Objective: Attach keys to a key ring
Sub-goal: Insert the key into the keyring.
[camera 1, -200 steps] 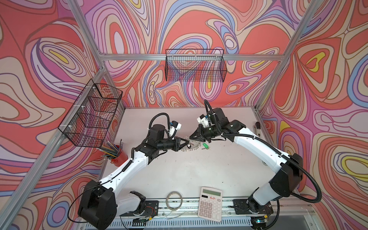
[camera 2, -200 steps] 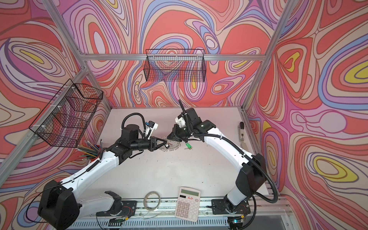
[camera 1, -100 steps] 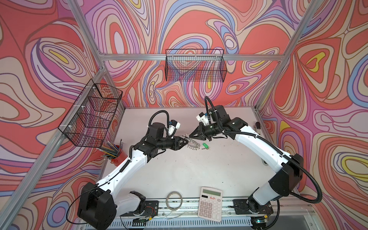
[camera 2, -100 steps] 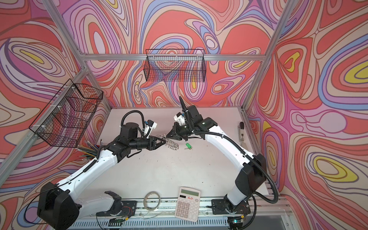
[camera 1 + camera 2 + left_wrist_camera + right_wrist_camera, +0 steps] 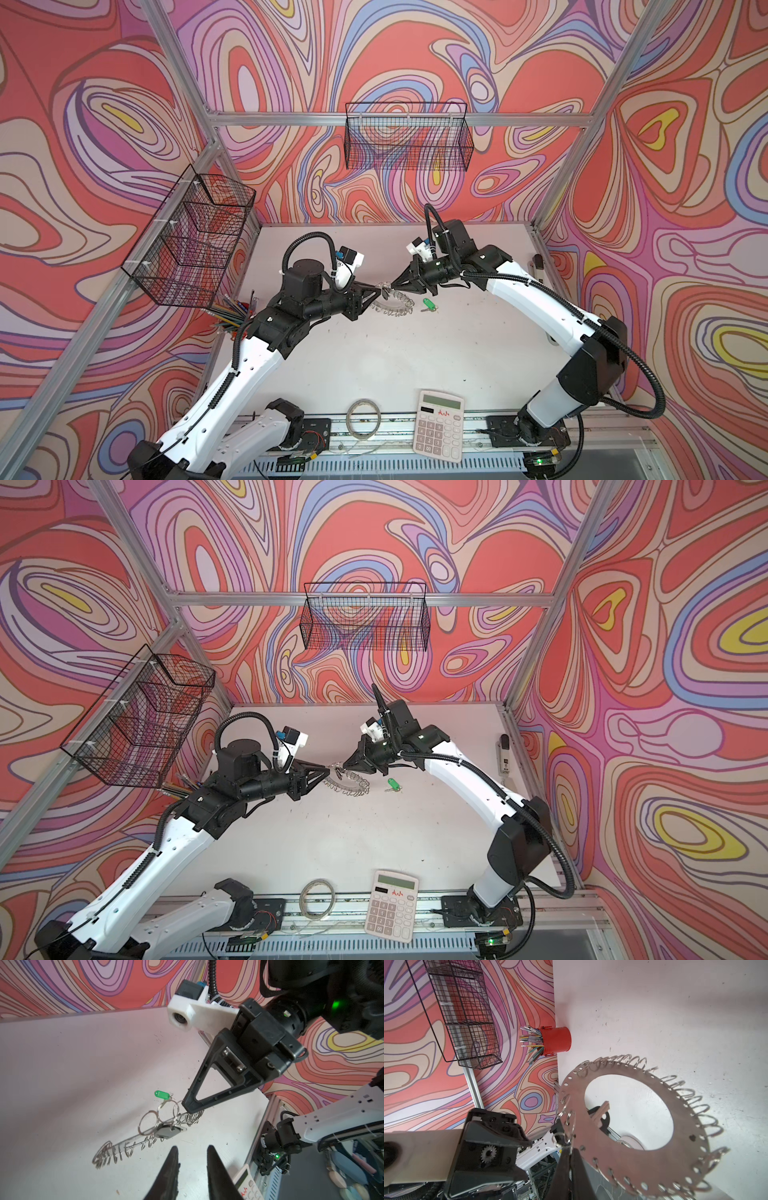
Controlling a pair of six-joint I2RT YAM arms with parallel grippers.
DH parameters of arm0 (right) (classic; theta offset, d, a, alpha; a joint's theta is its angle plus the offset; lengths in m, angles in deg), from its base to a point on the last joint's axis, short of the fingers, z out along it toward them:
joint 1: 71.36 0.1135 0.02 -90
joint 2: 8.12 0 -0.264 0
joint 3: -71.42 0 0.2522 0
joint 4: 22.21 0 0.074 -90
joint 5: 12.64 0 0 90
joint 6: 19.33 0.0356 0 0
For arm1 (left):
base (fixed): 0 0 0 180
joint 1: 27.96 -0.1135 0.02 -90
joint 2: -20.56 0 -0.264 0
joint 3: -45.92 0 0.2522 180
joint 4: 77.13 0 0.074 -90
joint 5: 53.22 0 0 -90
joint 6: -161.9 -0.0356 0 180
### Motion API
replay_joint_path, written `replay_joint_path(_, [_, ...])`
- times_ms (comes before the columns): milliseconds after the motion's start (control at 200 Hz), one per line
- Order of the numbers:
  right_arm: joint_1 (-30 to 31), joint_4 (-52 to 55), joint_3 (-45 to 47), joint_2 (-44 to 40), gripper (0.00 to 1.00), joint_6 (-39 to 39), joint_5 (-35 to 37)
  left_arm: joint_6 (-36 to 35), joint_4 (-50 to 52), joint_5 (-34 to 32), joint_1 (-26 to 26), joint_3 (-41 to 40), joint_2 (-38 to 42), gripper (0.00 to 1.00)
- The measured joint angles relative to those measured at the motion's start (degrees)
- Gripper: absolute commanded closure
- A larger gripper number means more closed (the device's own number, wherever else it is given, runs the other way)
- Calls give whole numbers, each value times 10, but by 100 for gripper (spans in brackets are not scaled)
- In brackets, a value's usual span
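Grey metal fills the right wrist view: the key ring (image 5: 633, 1157) appears there as a flat disc with a wide round hole, its rim drilled and fringed with wire rings. The right gripper (image 5: 569, 1150) has its jaws pressed together on that rim, next to a small split ring.

The left wrist view shows the same disc edge-on. It slopes from the right gripper's tip (image 5: 187, 1105) down toward the white table (image 5: 62, 1064). That view also shows the left gripper (image 5: 191, 1147) just short of the disc, its two dark fingers (image 5: 172, 1165) spread with nothing between them.

The black-tagged key (image 5: 168, 1131) lies against the disc among a few larger split rings. From the right wrist it shows only through the centre hole (image 5: 602, 1114). Whether it is hooked on, I cannot tell.

Both top views are too far off for the jaws, but they place things. The two grippers meet nose to nose over the mid-table with the ring (image 5: 392, 305) between and just under them. The green-tagged key (image 5: 428, 305) lies flat on the table beside the ring, apart from it. A calculator (image 5: 440, 424) and a thin tape hoop (image 5: 365, 417) sit at the near edge. Only the right wrist view shows the red pen cup (image 5: 555, 1040) plainly.
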Motion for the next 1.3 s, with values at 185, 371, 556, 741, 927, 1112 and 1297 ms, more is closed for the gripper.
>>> replay_joint_path(185, [-3, -7, 13, 0, 100, 17, -16, -105, -67, -86, 67, -36, 10, 74])
replay_joint_path(371, [-7, 11, 3, 1, 100, 17, -24, -200, -129, -141, 99, -73, 9, 77])
replay_joint_path(556, [-10, 19, -3, 1, 100, 17, -29, -275, -163, -174, 124, -76, -7, 77])
replay_joint_path(741, [-13, 26, -6, 3, 100, 20, -33, -327, -183, -203, 138, -76, -19, 77])
replay_joint_path(927, [-17, 24, -6, 3, 100, 30, -35, -359, -184, -223, 148, -78, -22, 78])
replay_joint_path(1112, [-21, 24, -6, 3, 100, 34, -35, -378, -184, -234, 151, -83, -29, 82])
replay_joint_path(1297, [-22, 19, -5, 3, 100, 41, -35, -387, -184, -236, 152, -84, -37, 81])
